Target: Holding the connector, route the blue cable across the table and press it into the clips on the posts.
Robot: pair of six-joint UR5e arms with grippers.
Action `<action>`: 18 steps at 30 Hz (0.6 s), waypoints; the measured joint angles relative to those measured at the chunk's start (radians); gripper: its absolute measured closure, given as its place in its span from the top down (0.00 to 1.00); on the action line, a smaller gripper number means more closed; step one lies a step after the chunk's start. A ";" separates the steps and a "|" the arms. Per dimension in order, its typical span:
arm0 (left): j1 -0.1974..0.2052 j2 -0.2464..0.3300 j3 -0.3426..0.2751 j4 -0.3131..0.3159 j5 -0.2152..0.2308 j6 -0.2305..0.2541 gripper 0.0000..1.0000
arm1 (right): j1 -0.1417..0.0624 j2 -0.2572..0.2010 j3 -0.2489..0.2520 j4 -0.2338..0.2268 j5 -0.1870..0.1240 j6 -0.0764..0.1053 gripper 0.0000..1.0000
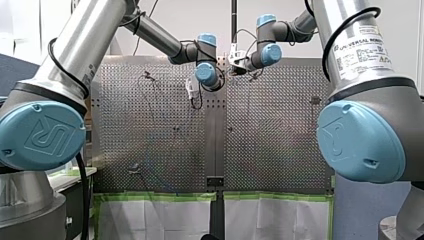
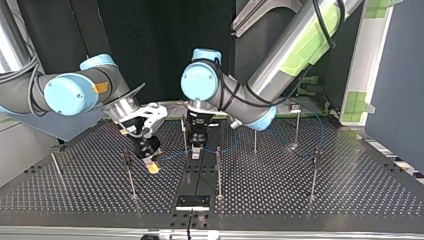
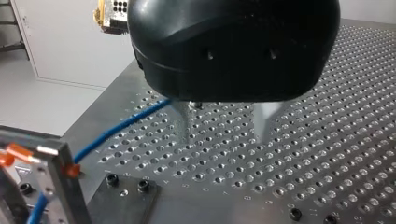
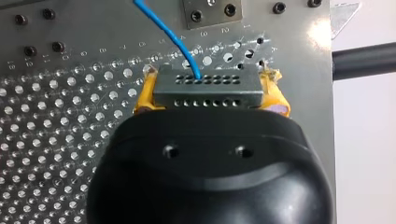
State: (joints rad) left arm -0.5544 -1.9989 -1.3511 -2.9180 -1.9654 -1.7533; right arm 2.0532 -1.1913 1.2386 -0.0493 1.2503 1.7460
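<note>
My right gripper [image 4: 211, 95] has its yellow pads [image 4: 144, 95] shut on the grey perforated connector [image 4: 205, 86]. The blue cable [image 4: 173, 35] leaves the connector's far face and runs away over the perforated table. In the top view my right gripper [image 2: 151, 164] holds the connector low over the table at the left of centre, with my left gripper [image 2: 196, 151] just beside it. The left gripper [image 3: 224, 126] hangs over the table with its metal fingers [image 3: 183, 120] apart; the blue cable [image 3: 116, 128] runs up beside one finger. A post with an orange clip [image 3: 56, 163] holds the cable nearby.
Several thin posts [image 2: 218, 170] stand across the table [image 2: 350, 190], one [image 2: 129, 170] close beside my right gripper. A black plate [image 2: 192, 201] is bolted at the near middle edge in the top view. The cable [image 2: 280, 146] trails off toward the top view's right.
</note>
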 joint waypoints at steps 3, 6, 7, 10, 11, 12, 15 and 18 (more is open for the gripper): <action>-0.003 0.000 0.000 -0.001 -0.016 0.000 0.00 | 0.000 0.000 0.000 0.000 0.000 0.000 0.00; -0.008 0.000 0.000 -0.008 -0.038 -0.002 0.00 | 0.003 0.000 0.000 0.001 0.000 0.001 0.00; -0.009 0.000 -0.001 -0.011 -0.045 -0.003 0.00 | 0.003 0.000 0.000 0.001 0.000 0.002 0.00; -0.016 0.001 -0.013 -0.030 -0.072 -0.007 0.00 | 0.006 0.000 0.002 0.003 0.000 0.005 0.00; -0.018 0.002 -0.020 -0.034 -0.080 -0.007 0.00 | 0.006 0.001 0.005 0.004 0.000 0.007 0.00; -0.022 0.005 -0.030 -0.034 -0.093 -0.007 0.00 | 0.006 0.001 0.008 0.004 0.001 0.007 0.00; -0.031 0.015 -0.056 -0.020 -0.121 -0.006 0.00 | 0.005 0.002 0.025 0.004 0.003 0.010 0.00; -0.040 0.031 -0.082 0.003 -0.142 -0.008 0.00 | 0.004 0.002 0.051 0.003 0.006 0.010 0.00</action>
State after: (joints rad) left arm -0.5940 -1.9681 -1.4335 -2.9147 -2.1071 -1.7610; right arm 2.0569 -1.1890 1.2899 -0.0459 1.2565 1.7564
